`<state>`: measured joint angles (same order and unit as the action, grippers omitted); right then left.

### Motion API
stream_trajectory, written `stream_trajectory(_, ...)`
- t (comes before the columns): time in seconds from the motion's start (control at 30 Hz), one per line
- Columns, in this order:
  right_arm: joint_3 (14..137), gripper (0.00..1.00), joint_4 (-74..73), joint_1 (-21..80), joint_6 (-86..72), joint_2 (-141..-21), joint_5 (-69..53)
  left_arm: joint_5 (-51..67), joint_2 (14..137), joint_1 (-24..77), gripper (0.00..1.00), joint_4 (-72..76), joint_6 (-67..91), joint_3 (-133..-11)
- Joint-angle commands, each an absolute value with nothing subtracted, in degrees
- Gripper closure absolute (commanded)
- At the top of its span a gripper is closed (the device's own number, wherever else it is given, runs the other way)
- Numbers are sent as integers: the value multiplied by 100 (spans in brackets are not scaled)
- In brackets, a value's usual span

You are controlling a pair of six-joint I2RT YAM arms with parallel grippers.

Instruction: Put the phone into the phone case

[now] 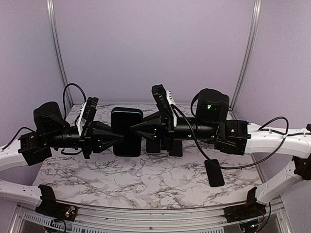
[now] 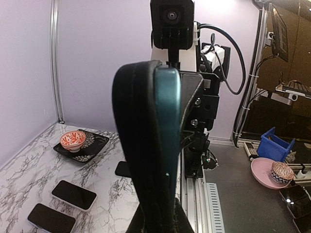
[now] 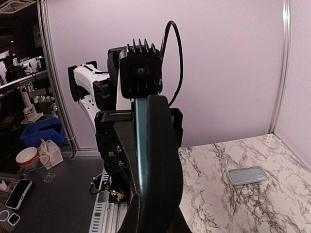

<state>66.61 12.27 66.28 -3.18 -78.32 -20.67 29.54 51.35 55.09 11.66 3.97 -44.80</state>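
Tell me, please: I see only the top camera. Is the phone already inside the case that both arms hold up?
Observer: The left wrist camera sees it edge-on: a teal-edged phone lies against the black phone case. Fully seated or not, I cannot tell.
Operator: Is another case on the table?
Observer: Yes. The right wrist camera shows a grey case lying flat on the marble table.
Operator: Anything else?
Observer: A patterned bowl on a black plate, in the left wrist view.
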Motion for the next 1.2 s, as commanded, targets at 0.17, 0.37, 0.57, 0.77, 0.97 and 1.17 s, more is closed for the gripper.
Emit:
stream_trajectory(0.17,6676,100,1365,6603,-244,-7761,-2209,2960,4973,5528,73,1412,432,-4711)
stream_trajectory(0.37,6797,100,1278,6602,-216,-7831,-2431,2866,5085,5528,58,1402,465,-5060)
stream_trajectory(0.57,6829,100,1234,6600,-176,-7822,-2423,2967,5139,5528,100,1363,493,-5060)
stream_trajectory(0.77,6816,100,1132,6601,-139,-7809,-2474,2833,5039,5528,80,1350,410,-5040)
stream_trajectory(0.97,6903,100,1066,6601,-129,-7875,-2615,2848,5228,5528,100,1340,499,-5220)
stream_trajectory(1.17,6895,100,1052,6603,-110,-7811,-2582,2735,5214,5528,100,996,321,-5201)
